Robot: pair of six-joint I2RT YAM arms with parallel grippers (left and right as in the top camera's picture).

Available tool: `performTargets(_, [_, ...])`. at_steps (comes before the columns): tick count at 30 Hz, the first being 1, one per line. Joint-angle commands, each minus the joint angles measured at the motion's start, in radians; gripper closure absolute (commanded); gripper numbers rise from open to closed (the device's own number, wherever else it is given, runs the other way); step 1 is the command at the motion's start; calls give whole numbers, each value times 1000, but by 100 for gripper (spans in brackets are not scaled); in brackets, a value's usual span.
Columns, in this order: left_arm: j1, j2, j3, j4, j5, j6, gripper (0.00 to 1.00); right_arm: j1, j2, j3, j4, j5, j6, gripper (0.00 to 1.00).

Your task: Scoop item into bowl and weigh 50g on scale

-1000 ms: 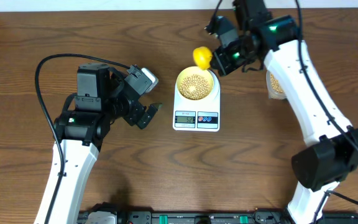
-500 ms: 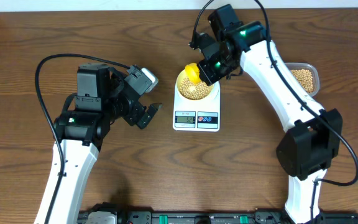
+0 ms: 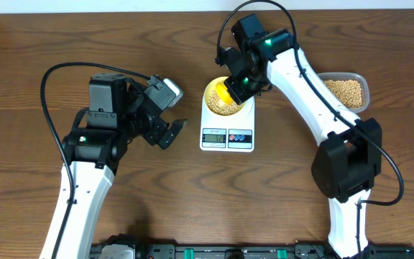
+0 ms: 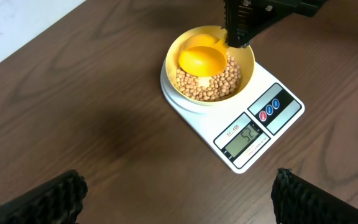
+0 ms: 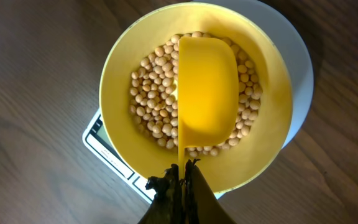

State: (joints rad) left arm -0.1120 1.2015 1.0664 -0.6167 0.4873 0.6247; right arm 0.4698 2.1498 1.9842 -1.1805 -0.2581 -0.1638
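- At far left, the left tool hangs with its fingers spread wide and nothing between them. It is well apart from the scale, and the bare surface around it leaves ample room.
- Toward the middle, the scale lies flat with the bowl on its platform. Beans cover the bowl's floor, so the filling looks largely done. What seems left is trimming to the target weight. The display is lit, and its digits are clear enough to read up close.
- Just right of that, the right tool has its fingers pressed together on the thin handle of the scoop. The scoop's cup sits inside the bowl's rim, over the beans. Room is tight here, with the rim all round the cup. A sideways drag could shove the bowl on the platform, so straight up is the safer way out.
- At far right, the tub holds more beans, well apart from the scale, with open wood between them.
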Motion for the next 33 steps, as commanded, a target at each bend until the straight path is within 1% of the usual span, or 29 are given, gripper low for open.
performTargets(1, [5,-5,-12,3,-7,-12,3,18,28,16,1,6,-13,99])
performTargets(28, [5,-5,-12,3,-7,-12,3,42,57,16,-2,20,-35,99])
performTargets(33, [5,-5,-12,3,-7,-12,3,32,57,16,-22,-14,-35,99])
